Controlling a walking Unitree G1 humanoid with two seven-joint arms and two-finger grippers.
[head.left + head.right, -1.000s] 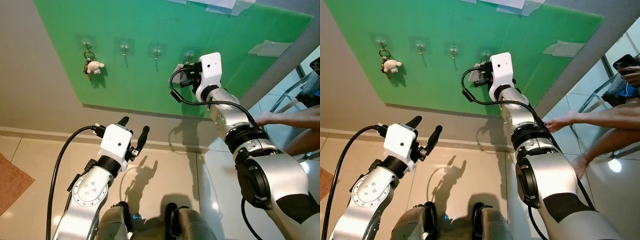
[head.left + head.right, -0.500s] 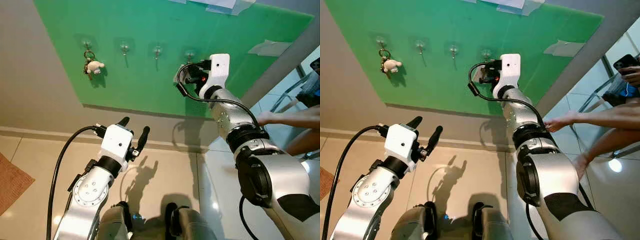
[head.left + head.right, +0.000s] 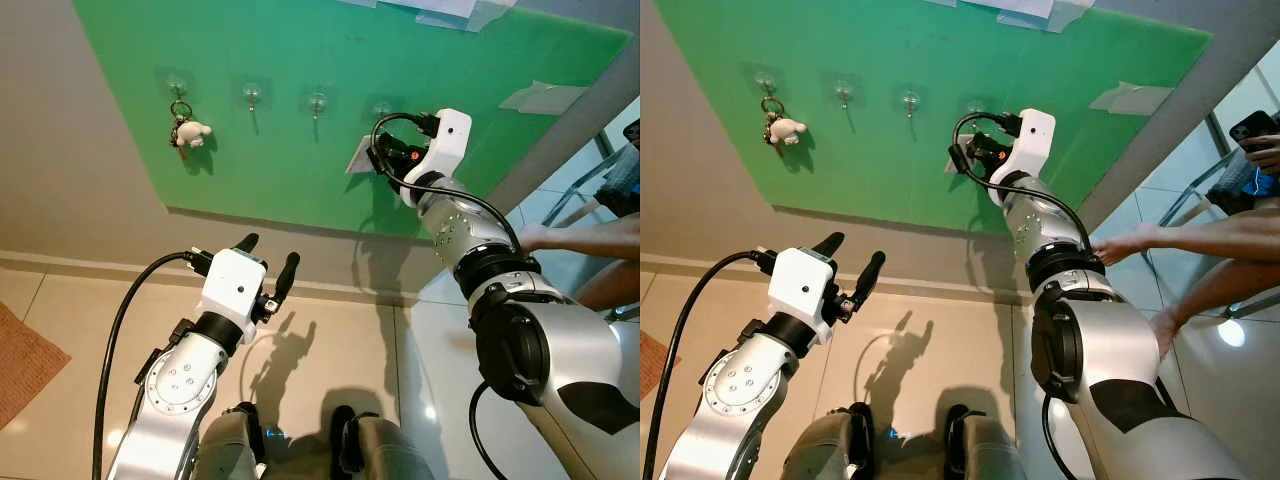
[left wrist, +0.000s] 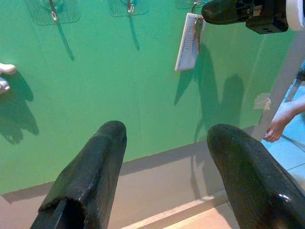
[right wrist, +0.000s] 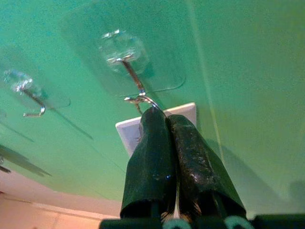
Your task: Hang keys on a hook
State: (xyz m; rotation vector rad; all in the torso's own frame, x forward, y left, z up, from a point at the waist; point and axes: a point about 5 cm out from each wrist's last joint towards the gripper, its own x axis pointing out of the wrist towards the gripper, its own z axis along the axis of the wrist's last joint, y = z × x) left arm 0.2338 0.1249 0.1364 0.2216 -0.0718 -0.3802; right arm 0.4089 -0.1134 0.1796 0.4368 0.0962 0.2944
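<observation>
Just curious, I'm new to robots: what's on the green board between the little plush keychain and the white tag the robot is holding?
Two bare hooks, seen in the left eye view.

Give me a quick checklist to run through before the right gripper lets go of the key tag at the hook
1. Right gripper shut on the white key tag: ok.
2. Key ring at the rightmost hook: the ring touches the hook's tip; whether it is fully over it, cannot tell.
3. Tag is tilted out from the green board, below the hook: not ok yet.
4. Left gripper open, low and well away from the hooks: ok.
5. Other hooks: the plush keychain hangs on the leftmost, apart from the work: ok.
6. Person's foot close to the right arm: not ok, watch it while pulling back.
</observation>
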